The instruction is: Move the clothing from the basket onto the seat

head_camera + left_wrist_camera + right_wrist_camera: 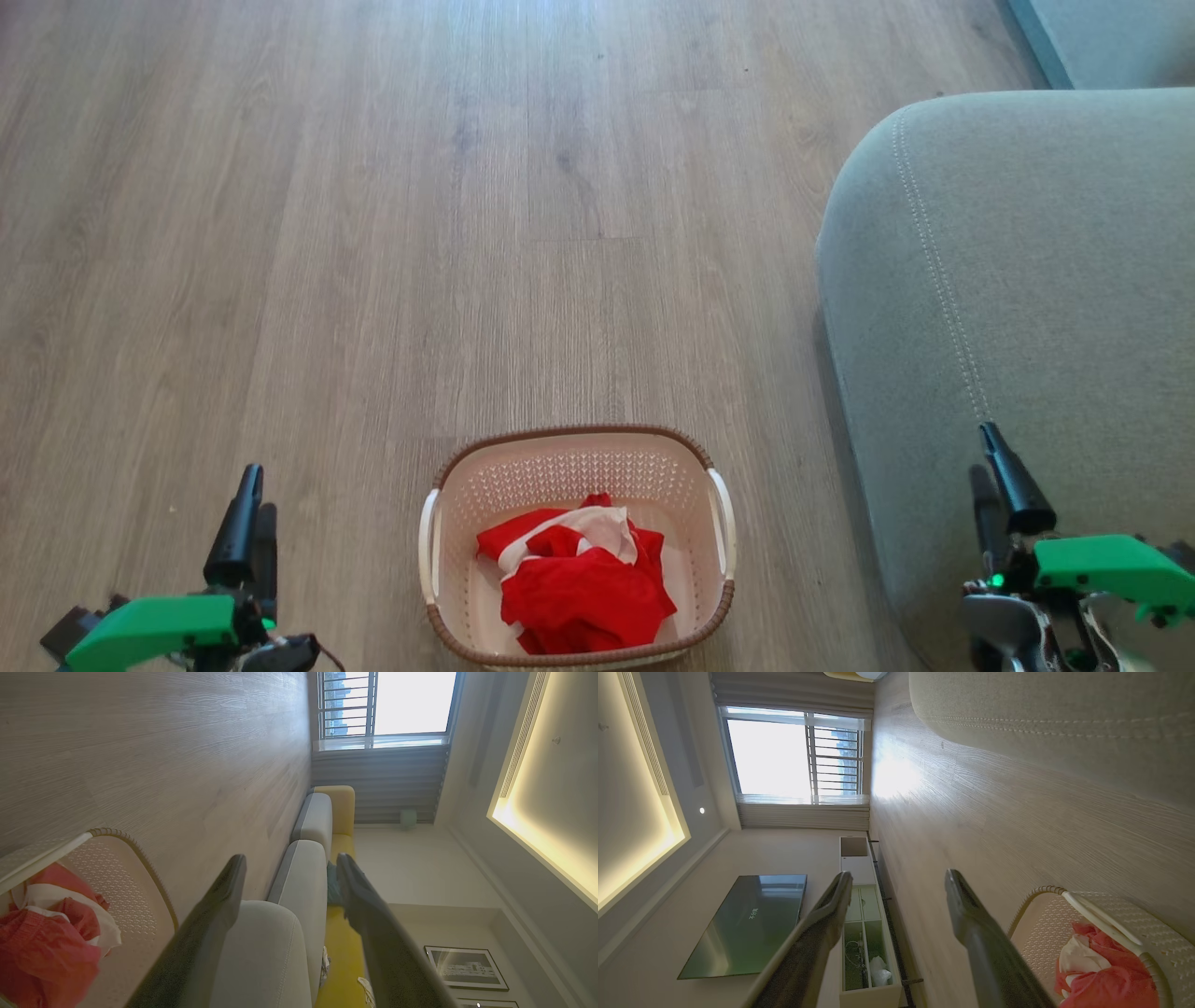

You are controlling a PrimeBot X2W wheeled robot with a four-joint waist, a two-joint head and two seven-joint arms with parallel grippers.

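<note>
The left gripper [260, 490] and the right gripper [982, 452] are found closest to the head camera, at the lower left and lower right, each pointing up that view. In the left wrist view the dark fingers [210, 924] are seen spread apart with nothing between them. The same is shown of the right arm's fingers [978, 933] in the right wrist view. Nothing is gripped by either arm.

The laundry basket [579, 434] is set on the wooden floor [373, 233] between the two arms and just ahead of the robot. That position is judged to put it within reach of either gripper. The red clothing [579, 579] with its white band is heaped inside, below the brown rim and towards the near wall. Whether one garment or two make up the heap cannot be told. The white side handles [724, 523] are left untouched.

The sofa seat [1027, 280] is placed to the robot's right, near the basket but apart from it. Its rounded corner is marked by a line of pale stitching [934, 252], and no clothing lies on the visible part of it. The right gripper is held over the cushion, inside its left edge.

The arms are judged to be held wide and clear of the basket as a ready pose, so the transfer is taken as not yet started. A reach down into the heap is expected to be called for first.
</note>
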